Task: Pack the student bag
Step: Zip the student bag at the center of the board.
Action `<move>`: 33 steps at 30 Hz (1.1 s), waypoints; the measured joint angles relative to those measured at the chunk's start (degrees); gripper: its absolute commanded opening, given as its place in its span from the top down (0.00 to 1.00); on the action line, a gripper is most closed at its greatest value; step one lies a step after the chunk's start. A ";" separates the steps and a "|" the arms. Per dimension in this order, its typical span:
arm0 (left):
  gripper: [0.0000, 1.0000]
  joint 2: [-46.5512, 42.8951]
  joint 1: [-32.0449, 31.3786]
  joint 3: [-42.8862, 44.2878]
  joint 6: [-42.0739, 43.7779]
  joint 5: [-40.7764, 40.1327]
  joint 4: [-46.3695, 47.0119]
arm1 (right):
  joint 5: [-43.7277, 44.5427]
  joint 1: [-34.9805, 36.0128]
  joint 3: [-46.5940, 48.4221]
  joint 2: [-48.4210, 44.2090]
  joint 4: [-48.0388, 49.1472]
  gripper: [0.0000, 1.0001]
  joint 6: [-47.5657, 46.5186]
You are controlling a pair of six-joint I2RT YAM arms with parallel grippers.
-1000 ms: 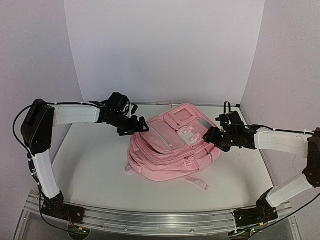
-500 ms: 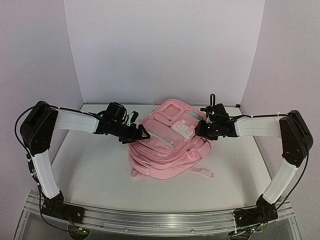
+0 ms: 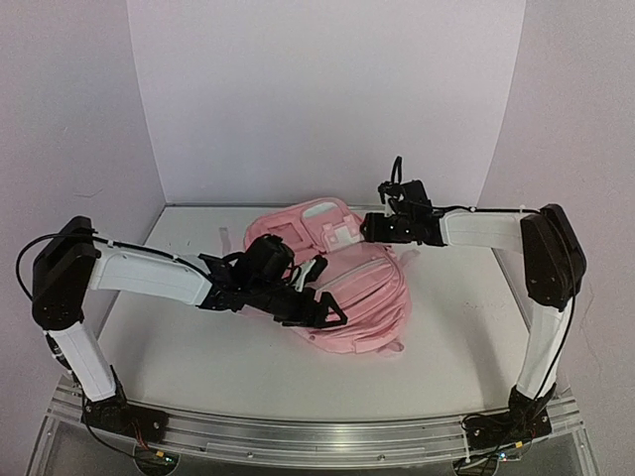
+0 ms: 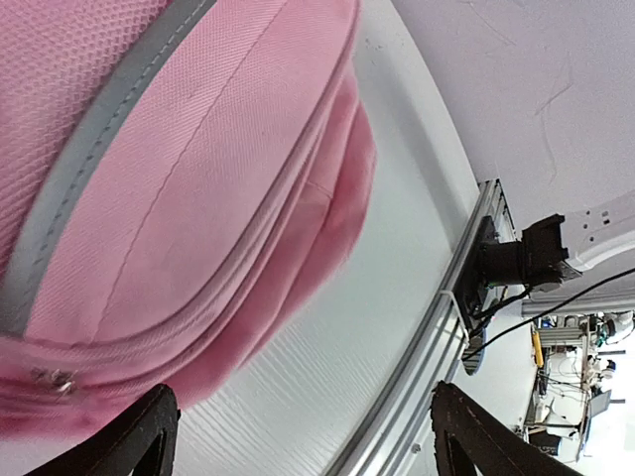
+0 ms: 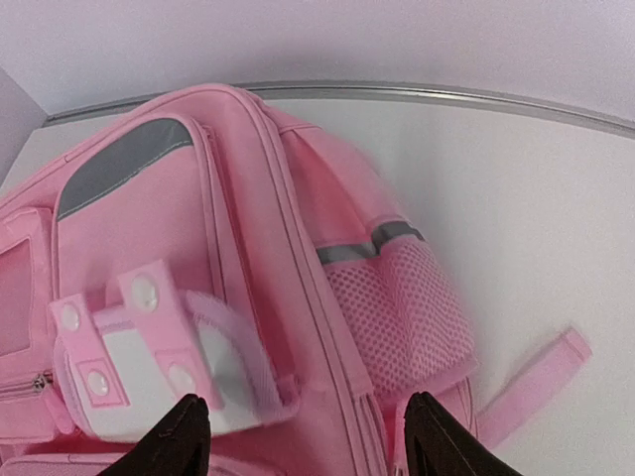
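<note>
Student bag [image 3: 362, 288] lies flat near the middle of the table [image 3: 169, 347], front pockets up. Every zip in view looks shut and nothing to load shows anywhere, so packing seems barely begun. The left claw [image 3: 327, 309] hangs spread wide over the bag's near edge, gripping nothing. The right claw [image 3: 369, 226] stands parted above the far end, also empty. The bag's inside is hidden, the left arm covers part of its near side, and whether either claw touches fabric is unclear.

Both arms stretch inward — left pincer [image 3: 327, 309] low, right pincer [image 3: 368, 226] farther back — each spread wide.
</note>
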 measured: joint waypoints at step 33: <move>0.24 -11.56 13.27 -11.73 -19.09 -12.76 -3.80 | 1.81 33.49 -15.32 -17.25 -10.43 0.55 31.67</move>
